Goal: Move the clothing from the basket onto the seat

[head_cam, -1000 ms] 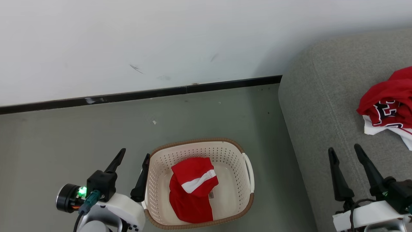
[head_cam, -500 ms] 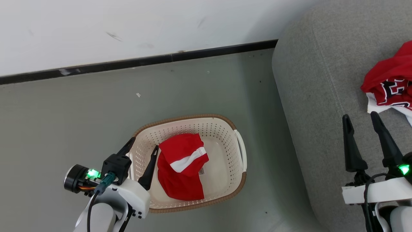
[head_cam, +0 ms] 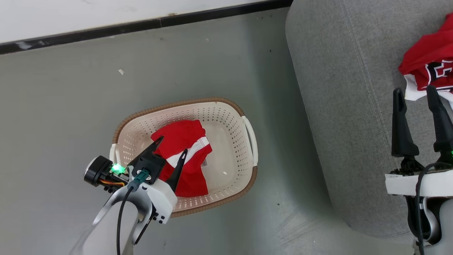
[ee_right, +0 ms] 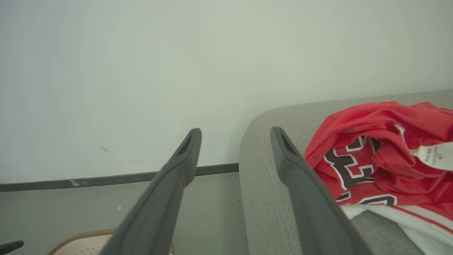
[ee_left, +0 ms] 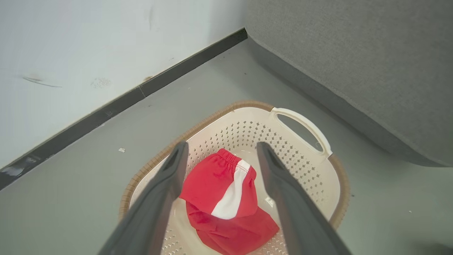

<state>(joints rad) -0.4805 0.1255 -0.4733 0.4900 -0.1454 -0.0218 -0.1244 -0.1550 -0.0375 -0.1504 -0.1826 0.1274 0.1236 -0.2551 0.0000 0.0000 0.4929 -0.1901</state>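
Observation:
A cream basket (head_cam: 233, 117) (ee_left: 304, 159) with a brown rim stands on the grey floor. Inside it lies folded red clothing with a white stripe (head_cam: 184, 141) (ee_left: 219, 184). My left gripper (head_cam: 172, 145) (ee_left: 219, 152) hangs open just above that garment, one finger on each side of it in the left wrist view. Another red garment with black-and-white lettering (head_cam: 430, 69) (ee_right: 375, 159) lies on the grey seat (head_cam: 339, 81) (ee_right: 269, 198). My right gripper (head_cam: 414, 91) (ee_right: 235, 136) stands open over the seat, beside that garment, holding nothing.
A white wall with a black baseboard (head_cam: 141, 24) (ee_left: 106, 113) runs behind the basket. The seat's rounded side (ee_left: 354, 71) rises close to the basket's white handle (head_cam: 250, 136) (ee_left: 304, 124). Bare grey floor (head_cam: 53, 106) lies left of the basket.
The head view has tilted down, so the whole scene shifted. My left gripper has moved from beside the basket's left rim to over the red garment inside it. Both grippers stayed open.

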